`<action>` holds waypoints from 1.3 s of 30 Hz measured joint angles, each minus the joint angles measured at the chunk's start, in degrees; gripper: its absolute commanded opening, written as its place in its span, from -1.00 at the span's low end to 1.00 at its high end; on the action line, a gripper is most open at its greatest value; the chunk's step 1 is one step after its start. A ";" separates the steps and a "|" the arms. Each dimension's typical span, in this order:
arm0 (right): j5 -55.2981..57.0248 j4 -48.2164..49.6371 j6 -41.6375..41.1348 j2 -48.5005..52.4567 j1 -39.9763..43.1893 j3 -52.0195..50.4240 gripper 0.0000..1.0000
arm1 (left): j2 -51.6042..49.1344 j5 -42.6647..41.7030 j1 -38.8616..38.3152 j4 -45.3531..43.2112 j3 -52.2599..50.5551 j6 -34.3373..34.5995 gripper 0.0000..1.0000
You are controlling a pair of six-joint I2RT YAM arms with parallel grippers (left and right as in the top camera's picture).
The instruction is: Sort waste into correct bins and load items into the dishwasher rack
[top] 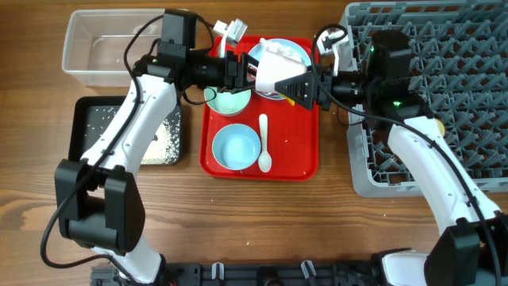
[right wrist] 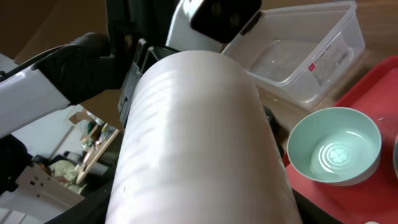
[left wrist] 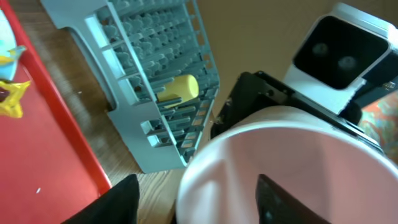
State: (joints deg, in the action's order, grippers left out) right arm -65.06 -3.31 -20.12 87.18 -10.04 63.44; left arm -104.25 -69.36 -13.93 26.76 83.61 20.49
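A pink cup [top: 274,77] hangs on its side above the red serving tray [top: 305,151], between my two grippers. My right gripper [top: 284,83] is shut on the cup, whose wall [right wrist: 199,137] fills the right wrist view. My left gripper [top: 248,73] stands open across the cup's rim [left wrist: 186,186], one finger [left wrist: 280,202] inside the cup and the other finger [left wrist: 118,202] clear of its outside. A yellow cup [left wrist: 178,88] lies in the grey dishwasher rack [top: 444,87]. A mint bowl [top: 228,99], a light blue bowl [top: 236,148] and a white spoon [top: 264,143] sit on the red tray.
The clear tub [top: 111,48] stands at the back left. In front of it the black tray [top: 87,127] holds white rice grains [top: 163,139]. A light blue plate [top: 279,52] with wrappers sits at the back of the red tray, half under the arms.
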 measured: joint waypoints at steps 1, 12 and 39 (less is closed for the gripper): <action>0.22 0.28 -0.02 0.00 0.00 0.00 0.18 | 0.00 0.74 0.00 0.04 0.00 0.02 0.35; 0.81 1.07 -0.22 0.00 1.14 0.00 0.12 | 0.00 4.39 0.00 0.15 0.00 -0.13 -0.92; 0.79 -10.64 1.99 -4.24 21.09 0.02 0.89 | -5.25 57.88 -4.63 -0.81 28.06 -8.26 0.86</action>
State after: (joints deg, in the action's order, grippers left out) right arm -64.27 -13.96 -18.13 82.94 11.05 63.46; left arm -109.49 -11.49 -18.57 25.96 111.68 12.23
